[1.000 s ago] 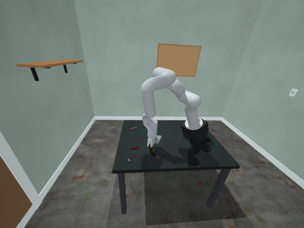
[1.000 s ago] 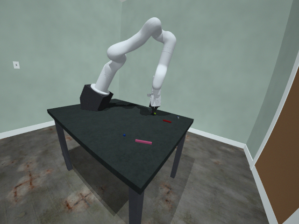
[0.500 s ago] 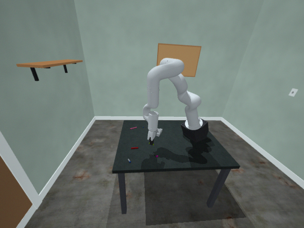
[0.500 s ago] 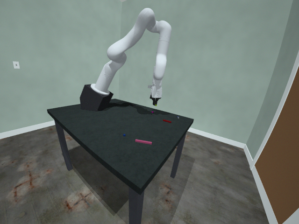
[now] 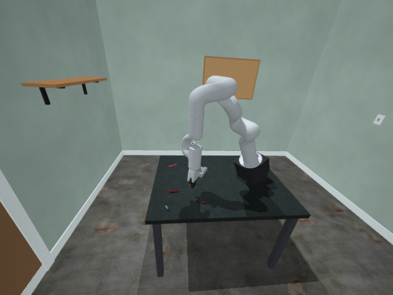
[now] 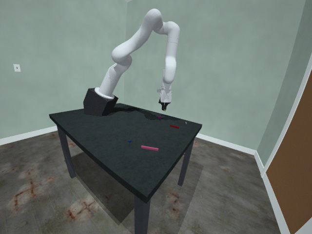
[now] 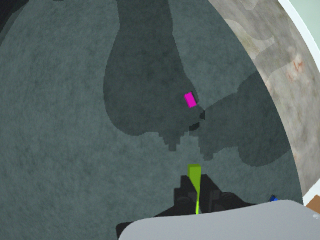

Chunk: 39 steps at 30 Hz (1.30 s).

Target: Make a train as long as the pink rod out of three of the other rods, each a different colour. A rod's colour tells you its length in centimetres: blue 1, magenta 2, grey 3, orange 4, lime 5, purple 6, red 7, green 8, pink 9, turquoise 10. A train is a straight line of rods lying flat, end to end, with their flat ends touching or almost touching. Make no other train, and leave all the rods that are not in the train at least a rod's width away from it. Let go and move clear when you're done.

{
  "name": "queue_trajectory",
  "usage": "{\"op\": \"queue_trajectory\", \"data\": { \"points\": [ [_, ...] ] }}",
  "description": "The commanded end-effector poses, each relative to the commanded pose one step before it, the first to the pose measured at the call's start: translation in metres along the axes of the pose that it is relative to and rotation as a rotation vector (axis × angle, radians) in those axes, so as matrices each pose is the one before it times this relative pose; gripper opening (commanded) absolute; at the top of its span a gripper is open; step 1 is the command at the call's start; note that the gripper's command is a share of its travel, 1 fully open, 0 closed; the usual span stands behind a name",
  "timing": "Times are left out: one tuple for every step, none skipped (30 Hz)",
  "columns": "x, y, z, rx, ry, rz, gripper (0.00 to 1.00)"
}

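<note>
My gripper [image 5: 192, 185] is shut on a lime rod [image 7: 195, 187] and holds it well above the dark table; the gripper also shows in the exterior view [image 6: 164, 108]. The magenta rod [image 7: 191, 99] lies flat on the table below and ahead of it, seen too in the top view [image 5: 202, 201]. The red rod [image 5: 174, 192] lies to the left of the gripper. The pink rod [image 6: 149, 148] lies apart near a table edge, with a small blue rod [image 6: 129, 141] beside it. A grey rod with a blue rod at its end [image 5: 166, 208] lies near the front left edge.
The arm's black base [image 5: 252, 168] stands at the back right of the table. The table edge and the floor beyond it show at the right of the wrist view [image 7: 280, 60].
</note>
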State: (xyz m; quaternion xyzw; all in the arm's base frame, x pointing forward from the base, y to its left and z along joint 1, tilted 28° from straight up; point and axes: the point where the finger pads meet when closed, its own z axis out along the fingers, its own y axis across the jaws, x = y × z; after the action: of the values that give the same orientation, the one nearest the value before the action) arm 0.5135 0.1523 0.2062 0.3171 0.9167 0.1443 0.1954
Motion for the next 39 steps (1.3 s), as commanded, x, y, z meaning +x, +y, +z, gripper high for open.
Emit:
{"op": "queue_trajectory", "data": {
  "points": [
    [-0.03165,0.02912,0.00253,0.00746,-0.01558,0.09094,0.04],
    [-0.00680,0.00763,0.00047,0.00175,-0.00263,0.02380,0.04],
    [-0.00707,0.00844,0.00042,0.00161,-0.00232,0.02595,0.04],
    [-0.00647,0.00827,0.00031,0.00127,-0.00170,0.02508,0.04],
    [-0.00594,0.00813,0.00022,0.00097,-0.00113,0.02431,0.04],
    [-0.00563,0.00825,0.00013,0.00072,-0.00062,0.02438,0.04],
    [-0.00538,0.00846,0.00004,0.00049,-0.00009,0.02471,0.04],
    [-0.00508,0.00861,-0.00005,0.00025,0.00045,0.02488,0.04],
    [-0.00477,0.00875,-0.00015,0.00002,0.00102,0.02501,0.04],
    [-0.00445,0.00886,-0.00024,-0.00021,0.00159,0.02508,0.04],
    [-0.00412,0.00899,-0.00034,-0.00044,0.00219,0.02519,0.04],
    [-0.00380,0.00911,-0.00045,-0.00065,0.00280,0.02529,0.04],
    [0.00000,0.00000,0.00000,0.00000,0.00000,0.00000,0.04],
    [0.00000,0.00000,0.00000,0.00000,0.00000,0.00000,0.04],
    [-0.00724,0.01965,-0.00130,-0.00210,0.00808,0.05411,0.04],
    [-0.00370,0.01290,-0.00110,-0.00182,0.00678,0.03490,0.04],
    [-0.00124,0.00521,-0.00050,-0.00083,0.00307,0.01396,0.04],
    [-0.00170,0.00795,-0.00082,-0.00136,0.00507,0.02122,0.04],
    [-0.00136,0.00751,-0.00084,-0.00138,0.00521,0.01991,0.04],
    [-0.00054,0.00352,-0.00042,-0.00068,0.00258,0.00928,0.04],
    [-0.00012,0.00087,-0.00011,-0.00017,0.00066,0.00230,0.04],
    [-0.00001,0.00008,-0.00001,-0.00002,0.00006,0.00021,0.04],
    [0.00000,0.00000,0.00000,0.00000,0.00000,0.00000,0.04],
    [0.00000,0.00000,0.00000,0.00000,0.00000,0.00000,0.04],
    [0.00000,0.00000,0.00000,0.00000,0.00000,0.00000,0.04],
    [0.00000,0.00000,0.00000,0.00000,0.00000,0.00000,0.04],
    [0.00000,0.00000,0.00000,0.00000,0.00000,0.00000,0.04],
    [0.00000,0.00000,0.00000,0.00000,0.00000,0.00000,0.04],
    [0.00000,0.00000,0.00000,0.00000,0.00000,0.00000,0.04],
    [0.00000,0.00000,0.00000,0.00000,0.00000,0.00000,0.04],
    [0.00000,0.00000,0.00000,0.00000,0.00000,0.00000,0.04],
    [0.00000,0.00000,0.00000,0.00000,0.00000,0.00000,0.04],
    [0.00000,0.00000,0.00000,0.00000,0.00000,0.00000,0.04],
    [0.00000,0.00000,0.00002,0.00000,0.00000,0.00000,0.04],
    [0.00000,0.00000,0.00012,0.00001,0.00002,0.00000,0.04],
    [0.00000,0.00001,0.00031,0.00003,0.00005,0.00000,0.04],
    [0.00001,0.00002,0.00058,0.00006,0.00009,-0.00001,0.04],
    [0.00001,0.00003,0.00090,0.00010,0.00013,-0.00001,0.04],
    [0.00002,0.00004,0.00125,0.00014,0.00019,-0.00002,0.04]
  ]
}}
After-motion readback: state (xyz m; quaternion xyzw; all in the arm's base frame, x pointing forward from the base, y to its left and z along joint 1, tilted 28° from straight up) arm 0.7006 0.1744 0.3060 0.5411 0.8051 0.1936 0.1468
